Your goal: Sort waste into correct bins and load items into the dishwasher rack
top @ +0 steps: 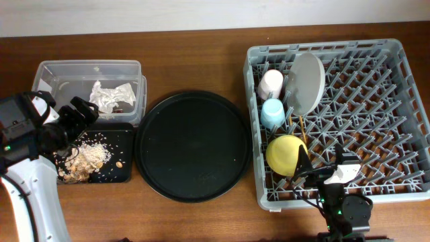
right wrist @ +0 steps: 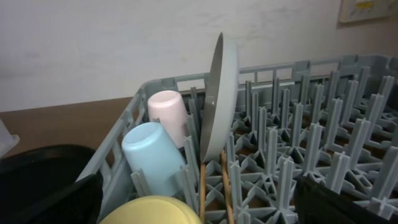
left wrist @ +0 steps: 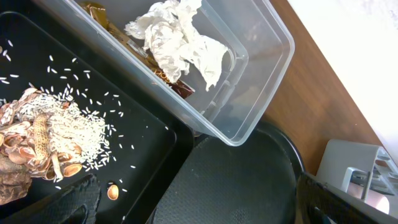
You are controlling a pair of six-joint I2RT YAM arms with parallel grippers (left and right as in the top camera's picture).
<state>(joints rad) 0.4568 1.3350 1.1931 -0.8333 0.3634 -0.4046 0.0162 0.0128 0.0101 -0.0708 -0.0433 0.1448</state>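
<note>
Scanning from my left, I find the left end effector (top: 80, 114) hanging over the spot where the two bins meet. Its fingers are spread wide with nothing between them (the wrist view puts them at opposite lower corners). The clear tub (top: 87, 64) sits at the back of the desk and holds the crumpled napkin (left wrist: 177, 43), with the brown-gold wrapper (left wrist: 169, 82) tucked just beneath it. Touching the tub's near side is the shallow black tray (top: 119, 144). The food scraps (left wrist: 56, 137) are heaped at its left end: rice grains, brownish shell-like bits, and a few strays scattered around.

The big round black tray (top: 193, 144) sits next, in the middle of the desk. Right of it, the dishwasher rack (top: 410, 101) carries everything along its left side. The pink cup (top: 271, 84) is farthest back, the light-blue cup (top: 273, 113) is just in front of it, and the plate (top: 308, 82) stands on edge between pegs. The chopsticks (right wrist: 202, 186) lie on the lattice below the plate, and the yellow bowl (top: 285, 153) sits dome-up in the near corner. The right end effector (top: 321, 168) hovers just beside the bowl, fingers apart and gripping nothing.
</note>
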